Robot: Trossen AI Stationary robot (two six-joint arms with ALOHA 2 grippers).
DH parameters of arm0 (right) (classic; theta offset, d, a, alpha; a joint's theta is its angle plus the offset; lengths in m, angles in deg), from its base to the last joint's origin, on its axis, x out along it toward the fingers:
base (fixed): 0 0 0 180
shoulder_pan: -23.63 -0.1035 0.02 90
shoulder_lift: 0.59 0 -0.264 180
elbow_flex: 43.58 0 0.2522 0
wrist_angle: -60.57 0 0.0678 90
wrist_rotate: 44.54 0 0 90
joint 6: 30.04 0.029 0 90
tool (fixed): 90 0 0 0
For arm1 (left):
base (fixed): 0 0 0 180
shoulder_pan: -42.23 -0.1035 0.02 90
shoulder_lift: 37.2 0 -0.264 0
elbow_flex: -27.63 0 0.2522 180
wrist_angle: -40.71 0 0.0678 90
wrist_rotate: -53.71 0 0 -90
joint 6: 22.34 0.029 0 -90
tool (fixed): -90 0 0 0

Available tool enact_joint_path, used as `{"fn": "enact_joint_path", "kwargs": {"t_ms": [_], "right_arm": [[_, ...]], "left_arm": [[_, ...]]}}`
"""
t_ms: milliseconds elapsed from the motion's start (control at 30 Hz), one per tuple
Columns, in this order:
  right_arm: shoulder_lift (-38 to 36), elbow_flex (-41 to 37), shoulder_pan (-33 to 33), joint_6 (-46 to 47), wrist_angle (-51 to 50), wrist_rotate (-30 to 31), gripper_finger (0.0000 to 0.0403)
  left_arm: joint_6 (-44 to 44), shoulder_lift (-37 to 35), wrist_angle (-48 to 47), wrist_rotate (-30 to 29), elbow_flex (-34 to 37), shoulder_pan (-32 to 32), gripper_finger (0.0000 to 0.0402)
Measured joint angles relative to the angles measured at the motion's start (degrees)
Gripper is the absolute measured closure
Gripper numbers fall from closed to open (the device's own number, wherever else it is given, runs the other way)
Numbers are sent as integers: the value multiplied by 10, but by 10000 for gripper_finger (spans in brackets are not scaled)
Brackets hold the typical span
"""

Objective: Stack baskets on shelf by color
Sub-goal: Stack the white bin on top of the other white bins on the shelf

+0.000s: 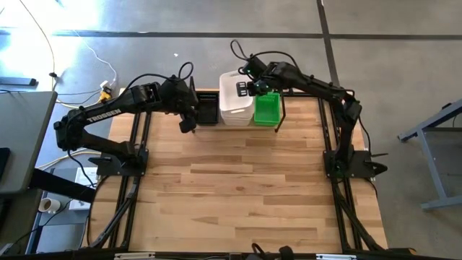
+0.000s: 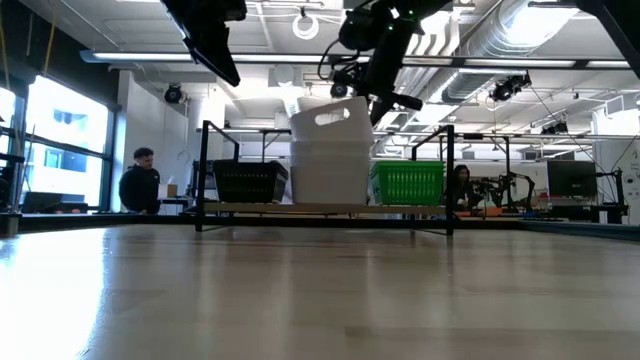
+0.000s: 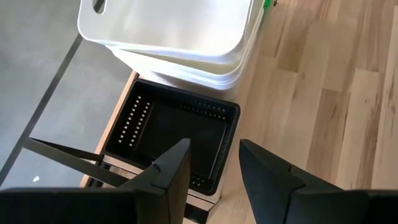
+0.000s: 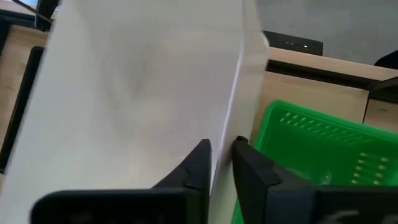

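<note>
left gripper (image 3: 214, 163): jaws apart, empty, above black basket (image 3: 168, 134) on shelf (image 2: 325, 209) | right gripper (image 4: 221, 157): jaws pinching wall of tilted top white basket (image 2: 328, 122), beside green basket (image 1: 266, 108) | advice: level it, seat squarely before release

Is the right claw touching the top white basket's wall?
Touching. The right wrist view shows the right claw astride the top white basket's wall, both fingers against it.
</note>
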Motion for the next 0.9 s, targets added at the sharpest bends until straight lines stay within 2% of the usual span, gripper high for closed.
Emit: {"fn": "enact_joint_path", "kwargs": {"t_ms": [233,633,900], "right_arm": [[0,0,8,12,0,-13,387],[0,0,6,68,0,-23,390],[-3,0,-11,120,-4,7,401]], "left_arm": [[-1,0,0,0,0,0,273],[-11,0,0,-1,0,0,273],[-11,0,0,-3,0,0,273]]}}
